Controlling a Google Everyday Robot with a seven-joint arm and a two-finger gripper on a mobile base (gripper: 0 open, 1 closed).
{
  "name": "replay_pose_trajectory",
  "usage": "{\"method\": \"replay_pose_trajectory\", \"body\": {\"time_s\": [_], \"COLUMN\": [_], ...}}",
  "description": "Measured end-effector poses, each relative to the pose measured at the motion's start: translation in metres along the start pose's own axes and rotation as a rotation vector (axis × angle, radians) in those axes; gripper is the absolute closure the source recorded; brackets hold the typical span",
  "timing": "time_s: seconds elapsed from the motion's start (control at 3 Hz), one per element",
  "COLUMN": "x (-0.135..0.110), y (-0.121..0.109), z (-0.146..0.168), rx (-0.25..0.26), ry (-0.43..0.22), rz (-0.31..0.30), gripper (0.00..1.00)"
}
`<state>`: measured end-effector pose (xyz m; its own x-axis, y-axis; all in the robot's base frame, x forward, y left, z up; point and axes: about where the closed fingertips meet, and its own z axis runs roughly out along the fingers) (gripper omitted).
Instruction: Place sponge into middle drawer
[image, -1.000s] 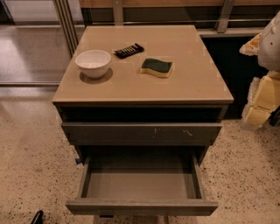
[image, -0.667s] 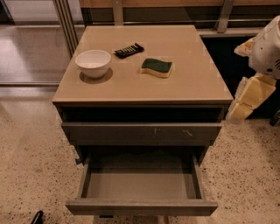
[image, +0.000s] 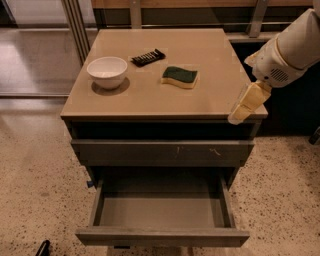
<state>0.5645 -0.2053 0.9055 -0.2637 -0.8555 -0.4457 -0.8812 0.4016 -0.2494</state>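
Fingers of the gripper (image: 237, 115) have swung in from the right to the worktop's (image: 150, 102) right front corner, holding nothing; they are wide open. The sponge (image: 179, 76) lies unmoved on the worktop; the middle drawer (image: 160, 236) stands open.

I am looking at what seems to be an office or work building, not a home. A hard speckled floor (image: 35, 165) is spreading out around the tan table (image: 150, 100). Tall metal posts (image: 75, 25) with glass are standing behind the table's back left corner. My gripper (image: 245, 105) is hanging at the table's right edge, near its front right corner.
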Motion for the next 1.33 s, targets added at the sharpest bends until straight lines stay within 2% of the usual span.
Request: {"method": "replay_pose_trajectory", "body": {"time_s": [0.33, 0.67, 1.0, 1.33], "x": [0.001, 0.001, 0.004, 0.014], "y": [-0.025, -0.027, -0.023, -0.029], "z": [0.043, 0.051, 0.049, 0.049], "rx": [-0.037, -0.046, -0.037, 0.013], "ry": [0.009, 0.009, 0.017, -0.024], "rz": [0.043, 0.047, 0.065, 0.155], "gripper": [0.0, 0.0, 0.0, 0.0]}}
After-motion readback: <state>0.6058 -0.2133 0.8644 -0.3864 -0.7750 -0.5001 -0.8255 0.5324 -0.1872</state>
